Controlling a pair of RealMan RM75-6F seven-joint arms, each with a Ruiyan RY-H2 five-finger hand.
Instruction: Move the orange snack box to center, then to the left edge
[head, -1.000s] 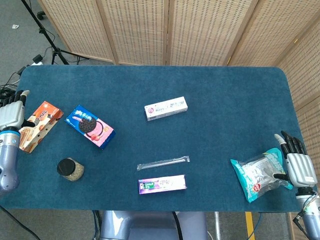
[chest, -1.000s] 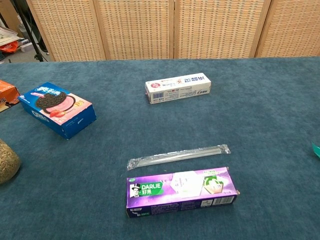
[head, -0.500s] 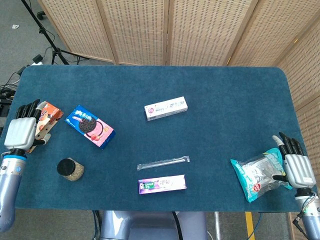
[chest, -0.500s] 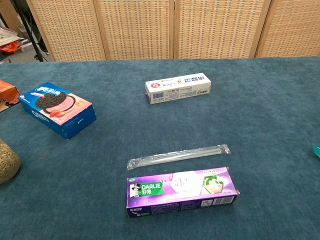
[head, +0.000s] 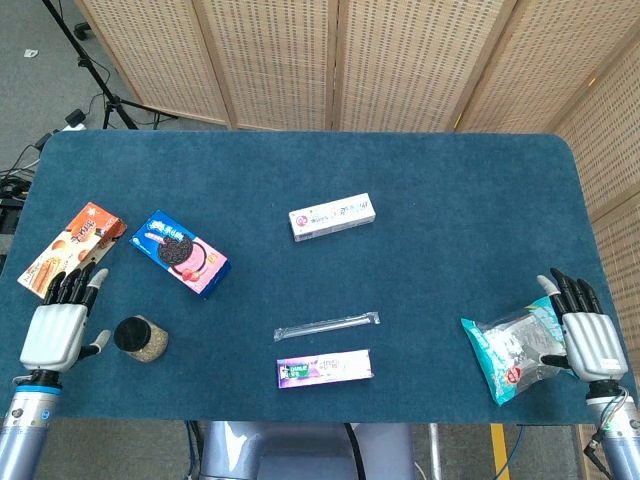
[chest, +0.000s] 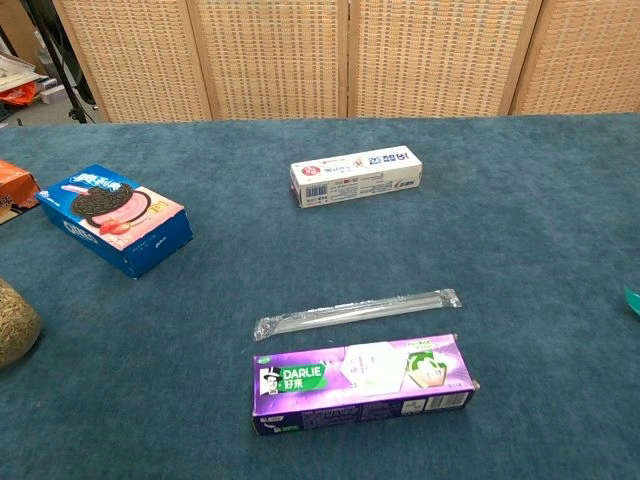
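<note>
The orange snack box (head: 72, 249) lies flat at the table's left edge; only its corner (chest: 12, 186) shows in the chest view. My left hand (head: 59, 330) hovers just below and near the box, fingers spread, holding nothing and not touching it. At the table's right front my right hand (head: 585, 335) hovers with fingers spread, beside a teal snack bag (head: 515, 353). Neither hand appears in the chest view.
A blue cookie box (head: 181, 252) lies right of the orange box. A round jar (head: 139, 338) stands by my left hand. A white toothpaste box (head: 332, 216), a clear wrapped straw (head: 327, 325) and a purple toothpaste box (head: 324, 369) lie mid-table.
My left hand has let go of the orange box and drawn back toward the front edge. The box now lies uncovered at the left edge. The right hand barely moved.
</note>
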